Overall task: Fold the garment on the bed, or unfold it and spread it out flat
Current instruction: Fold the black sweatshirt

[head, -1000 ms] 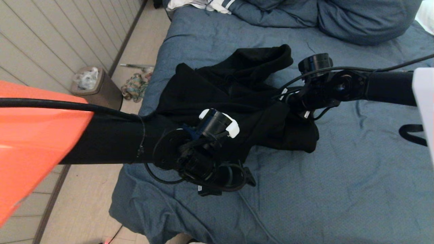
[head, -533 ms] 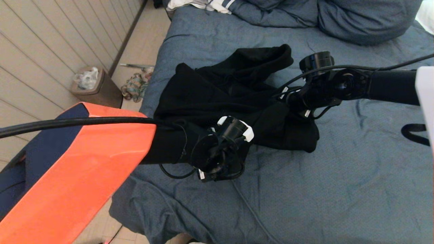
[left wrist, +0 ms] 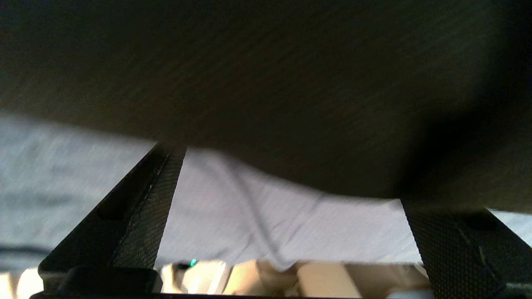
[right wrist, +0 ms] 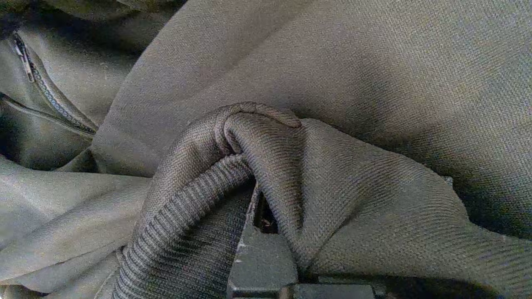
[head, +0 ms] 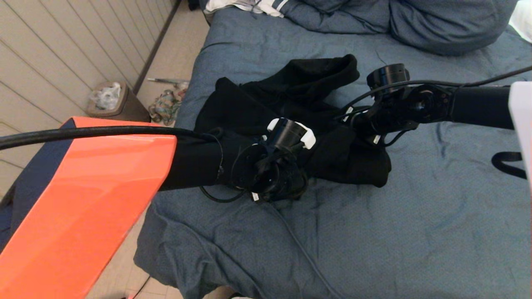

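The right gripper pinches the hoodie's ribbed hem, anchoring it on the bed; the left gripper's fingers spread wide at its near edge.

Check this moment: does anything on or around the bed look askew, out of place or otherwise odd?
Yes. The black garment lies bunched in a heap on the bed, not flat. The right gripper is shut on a ribbed fold; the left gripper is open at its edge. A striped white cloth lies crumpled by the pillows.
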Controlling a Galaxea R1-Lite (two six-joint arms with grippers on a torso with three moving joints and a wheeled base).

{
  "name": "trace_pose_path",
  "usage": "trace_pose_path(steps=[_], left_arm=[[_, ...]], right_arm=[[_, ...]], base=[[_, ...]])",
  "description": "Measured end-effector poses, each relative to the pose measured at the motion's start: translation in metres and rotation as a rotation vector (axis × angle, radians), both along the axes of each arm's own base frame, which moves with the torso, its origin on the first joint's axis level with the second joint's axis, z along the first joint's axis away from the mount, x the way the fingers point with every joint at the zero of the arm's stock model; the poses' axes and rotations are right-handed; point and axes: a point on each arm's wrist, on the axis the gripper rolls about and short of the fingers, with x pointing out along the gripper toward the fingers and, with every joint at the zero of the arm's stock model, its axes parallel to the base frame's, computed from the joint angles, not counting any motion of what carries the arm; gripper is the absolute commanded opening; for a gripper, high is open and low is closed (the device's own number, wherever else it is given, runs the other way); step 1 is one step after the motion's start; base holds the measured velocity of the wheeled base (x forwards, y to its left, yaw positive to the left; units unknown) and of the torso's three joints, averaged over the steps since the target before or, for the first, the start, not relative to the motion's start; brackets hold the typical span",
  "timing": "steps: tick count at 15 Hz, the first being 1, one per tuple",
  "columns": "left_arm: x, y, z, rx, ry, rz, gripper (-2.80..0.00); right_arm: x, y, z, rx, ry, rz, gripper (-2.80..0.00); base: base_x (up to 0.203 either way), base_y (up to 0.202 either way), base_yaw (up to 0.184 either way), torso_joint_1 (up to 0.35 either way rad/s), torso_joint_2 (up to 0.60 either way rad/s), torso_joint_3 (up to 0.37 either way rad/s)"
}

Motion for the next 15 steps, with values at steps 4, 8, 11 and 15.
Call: trace_pose_path(steps=[4,8,11,15], left_arm=[[0.011,-0.012,-0.011,0.029,-0.075,0.025,0.0],[0.016,-0.015,-0.021,0.066,-0.096,0.042,-2.8],[0.016,-0.015,-0.023,0.074,-0.096,0.036,-2.8],[0.013,-0.017,-0.023,0.099,-0.116,0.028,-2.8]], right_arm=[[0.001,0.001,-0.001,0.0,0.002,0.001,-2.8],[0.001,0.001,-0.001,-0.001,-0.002,0.002,-2.8],[0.001,0.001,0.0,-0.001,-0.003,0.002,-2.8],[0.001,0.001,-0.001,-0.002,-0.005,0.003,-2.8]], base=[[0.0,0.0,0.0,0.0,0.0,0.0],[0.0,0.0,0.0,0.0,0.0,0.0],[0.0,0.0,0.0,0.0,0.0,0.0],[0.0,0.0,0.0,0.0,0.0,0.0]])
